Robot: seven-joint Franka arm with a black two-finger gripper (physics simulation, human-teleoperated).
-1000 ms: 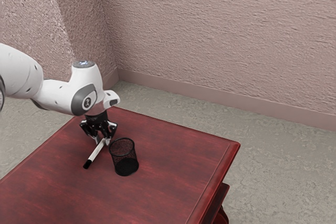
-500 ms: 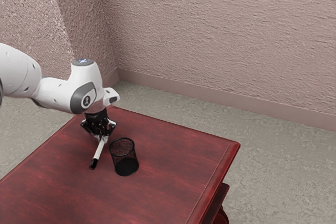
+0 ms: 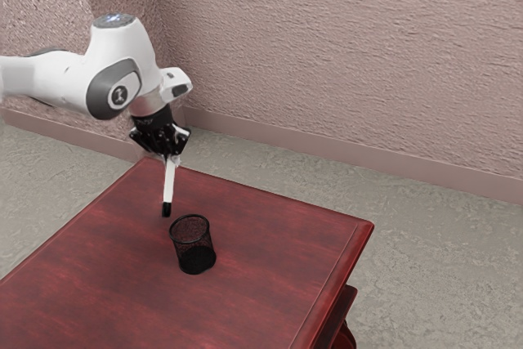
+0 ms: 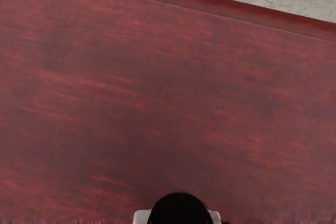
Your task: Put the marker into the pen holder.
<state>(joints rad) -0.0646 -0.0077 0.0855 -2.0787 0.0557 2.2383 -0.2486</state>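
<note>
While the gripper [image 3: 171, 160] hangs over the table [image 3: 270, 300], its fingers are closed in on the marker [image 3: 169, 184], pinching it near its upper end. The marker points downward, close to upright but slightly tilted, with its white body below the fingers and its black end [image 3: 167, 210] lowest. It is in the air, outside the holder [image 3: 196, 261] — its black end is higher than the rim and, in the exterior view, a little to the left of it.

The holder is a black mesh cup, standing upright on the table, its lower part darker than the mesh above. The holder and the marker are near each other but apart.

In the wrist view, the marker's rounded black end is at the lower edge, with a pale piece showing at either side of it. Beyond it lies the red, streaked tabletop, then the table's edge and a strip of grey floor [image 3: 433, 267]. The white arm [image 3: 49, 79] comes in from the exterior view's left — behind everything stands a rough, pinkish wall [image 3: 343, 46] with a plain baseboard [image 3: 351, 154].
</note>
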